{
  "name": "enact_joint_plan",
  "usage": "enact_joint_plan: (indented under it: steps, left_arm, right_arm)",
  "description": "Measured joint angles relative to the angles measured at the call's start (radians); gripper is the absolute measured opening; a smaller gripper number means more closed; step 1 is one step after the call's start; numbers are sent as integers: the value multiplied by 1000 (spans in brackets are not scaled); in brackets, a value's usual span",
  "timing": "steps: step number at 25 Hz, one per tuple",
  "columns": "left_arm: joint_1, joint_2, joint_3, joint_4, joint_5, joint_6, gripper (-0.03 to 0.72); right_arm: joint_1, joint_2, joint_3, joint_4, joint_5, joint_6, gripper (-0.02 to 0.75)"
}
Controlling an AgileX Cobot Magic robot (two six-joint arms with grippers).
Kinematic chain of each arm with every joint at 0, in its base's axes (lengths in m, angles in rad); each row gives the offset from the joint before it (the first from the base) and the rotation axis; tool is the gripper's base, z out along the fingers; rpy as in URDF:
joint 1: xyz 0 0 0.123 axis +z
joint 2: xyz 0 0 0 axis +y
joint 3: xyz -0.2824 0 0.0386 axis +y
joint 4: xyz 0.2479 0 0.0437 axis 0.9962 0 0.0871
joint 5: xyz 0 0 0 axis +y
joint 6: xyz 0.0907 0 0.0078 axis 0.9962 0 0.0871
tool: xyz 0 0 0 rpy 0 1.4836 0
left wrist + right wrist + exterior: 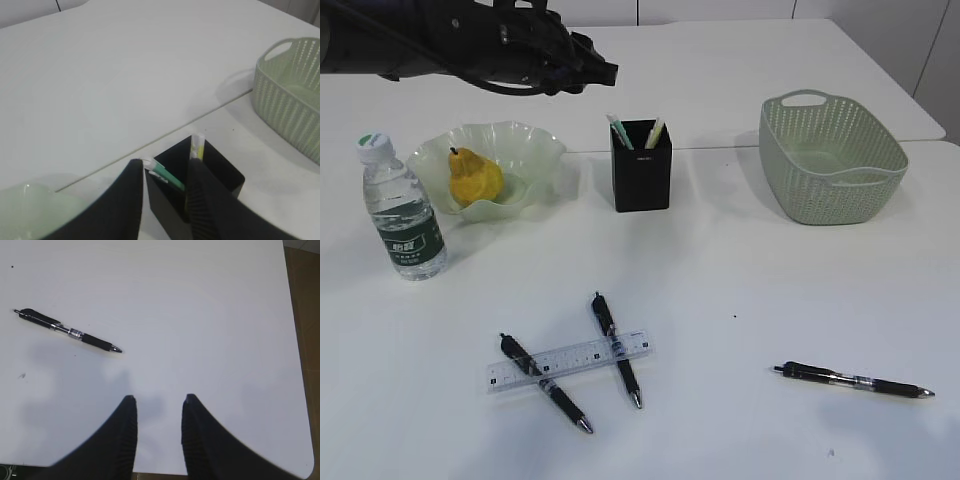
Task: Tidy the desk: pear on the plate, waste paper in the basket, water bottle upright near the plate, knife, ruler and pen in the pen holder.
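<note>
pear (pixel 475 180) sits in plate (pixel 490 165), bottle (pixel 402 210) upright beside it. my left gripper (pixel 165 200) hangs spread and empty over pen holder (pixel 641 165); right gripper (pixel 157 435) spread near pen (pixel 67 331).

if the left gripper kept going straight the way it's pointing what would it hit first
Most likely the white desk beyond the pen holder, though in the left wrist view the holder sits right between and just past the open, empty jaws of the left gripper. Depth is unclear, so it might catch the holder's rim first.
</note>
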Motion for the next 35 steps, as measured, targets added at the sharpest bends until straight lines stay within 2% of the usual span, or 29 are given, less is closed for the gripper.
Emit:
enact_joint_plan:
  steps: [8,12,18,21,25,35]
  left_arm:
    - [9,0,0,-281,18,0,205]
    - [17,-3,0,-318,56,0,205]
    - [19,-63,0,-189,138,0,159]
    - [19,-84,0,-103,241,0,151]
    - [24,-99,0,-44,391,-5,150]
    - [68,-215,0,164,675,-127,150]
  right_arm:
    - [0,0,-35,0,4,0,260]
    - [0,0,-35,0,33,0,260]
    - [0,8,-35,0,53,2,260]
    - [0,33,-40,11,81,2,260]
    - [0,79,-65,13,118,2,260]
    - [0,130,-144,48,135,2,260]
